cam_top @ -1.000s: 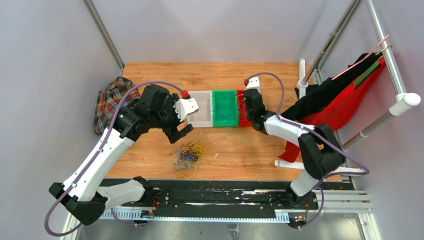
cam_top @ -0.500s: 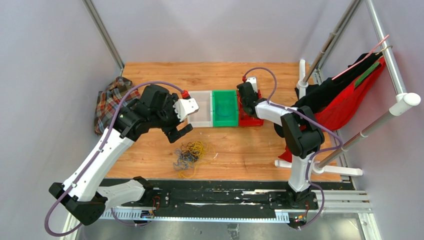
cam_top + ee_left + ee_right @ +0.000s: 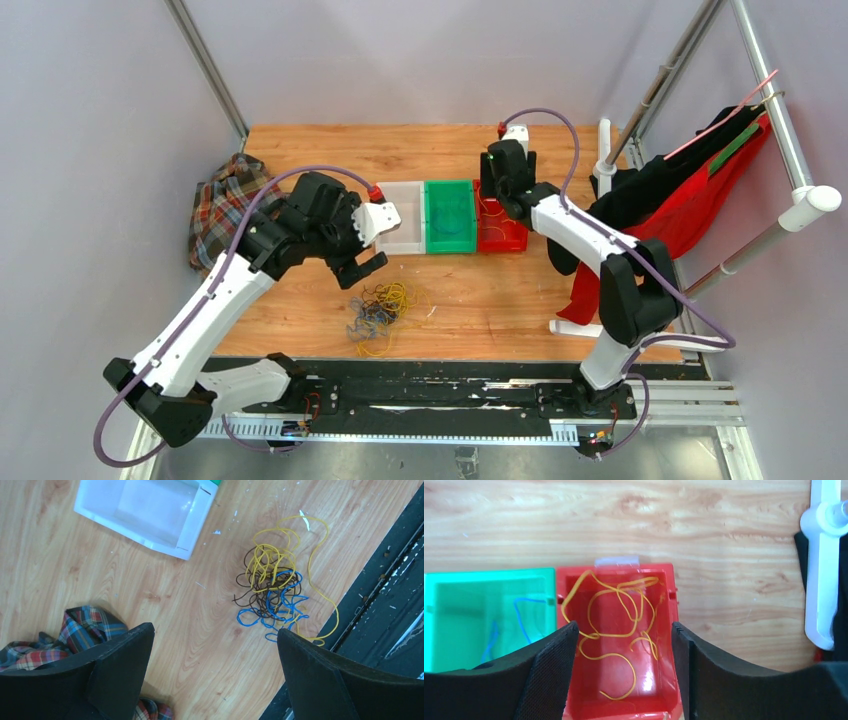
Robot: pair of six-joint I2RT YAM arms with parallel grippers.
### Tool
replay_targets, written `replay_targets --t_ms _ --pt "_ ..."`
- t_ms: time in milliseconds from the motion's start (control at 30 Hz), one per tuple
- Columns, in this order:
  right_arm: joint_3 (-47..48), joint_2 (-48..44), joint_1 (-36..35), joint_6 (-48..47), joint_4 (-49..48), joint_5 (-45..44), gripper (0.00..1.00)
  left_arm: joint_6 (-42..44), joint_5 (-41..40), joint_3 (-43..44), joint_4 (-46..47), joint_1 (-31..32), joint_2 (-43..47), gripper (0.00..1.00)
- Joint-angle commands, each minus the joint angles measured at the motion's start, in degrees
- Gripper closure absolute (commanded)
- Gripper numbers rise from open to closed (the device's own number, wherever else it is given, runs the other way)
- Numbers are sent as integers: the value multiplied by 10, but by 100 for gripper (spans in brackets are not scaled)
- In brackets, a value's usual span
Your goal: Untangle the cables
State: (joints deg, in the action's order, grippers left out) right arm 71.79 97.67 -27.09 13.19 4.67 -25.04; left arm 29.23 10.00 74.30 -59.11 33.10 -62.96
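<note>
Three bins (image 3: 428,215) line up in our top view, with bare wood round the tangled cables (image 3: 380,305) just beneath our left gripper (image 3: 362,268). Left wrist: its jaws spread wide and empty, the tangle ahead between them, by the black table edge (image 3: 380,580). Right wrist: our right gripper (image 3: 624,630) gapes empty over the red bin (image 3: 651,685), a yellow cable (image 3: 634,585) lying inside between its jaws.

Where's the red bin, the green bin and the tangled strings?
red bin (image 3: 668,585), right wrist view, right wall.
green bin (image 3: 484,576), right wrist view, far wall.
cables (image 3: 272,585), left wrist view, middle of tangle.
</note>
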Motion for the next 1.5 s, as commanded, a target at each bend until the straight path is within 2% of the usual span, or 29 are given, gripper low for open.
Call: replay_targets --t_ms 0,133,300,400,467,600,667,733,767,867,1000,1067,1233,1300,1467 --pt "29 4 11 0 27 21 32 13 -3 -15 2 -4 -17 2" --pt "16 20 11 10 -18 55 39 20 3 -32 7 -7 -28 2" --pt "43 76 12 8 -43 99 54 31 4 -55 15 -13 -44 0" --pt "48 98 15 12 -59 108 60 37 5 -63 17 -19 -50 0" --pt "52 111 21 19 -62 108 69 43 8 -72 22 -23 -50 0" --pt "38 123 35 36 -58 100 94 58 15 -99 44 -24 -50 1" --pt "25 117 37 39 -58 93 98 62 25 -110 57 -24 -56 2" --pt "11 105 37 37 -61 100 95 63 33 -116 68 -24 -68 4" --pt "6 95 37 35 -61 105 91 66 37 -117 73 -24 -79 4" --pt "-10 50 36 36 -61 121 68 68 38 -119 90 -24 -106 6" --pt "-45 -37 31 60 -60 148 45 64 48 -116 121 -24 -146 9" --pt "-80 -89 29 89 -69 189 36 71 80 -112 126 -24 -160 10" --pt "-191 -217 -3 134 -115 226 33 102 181 -102 135 -24 -194 14" --pt "-226 -249 -33 133 -111 204 33 107 198 -92 135 -24 -219 21" --pt "-287 -303 -78 150 -102 171 41 140 217 -80 117 -24 -277 42"
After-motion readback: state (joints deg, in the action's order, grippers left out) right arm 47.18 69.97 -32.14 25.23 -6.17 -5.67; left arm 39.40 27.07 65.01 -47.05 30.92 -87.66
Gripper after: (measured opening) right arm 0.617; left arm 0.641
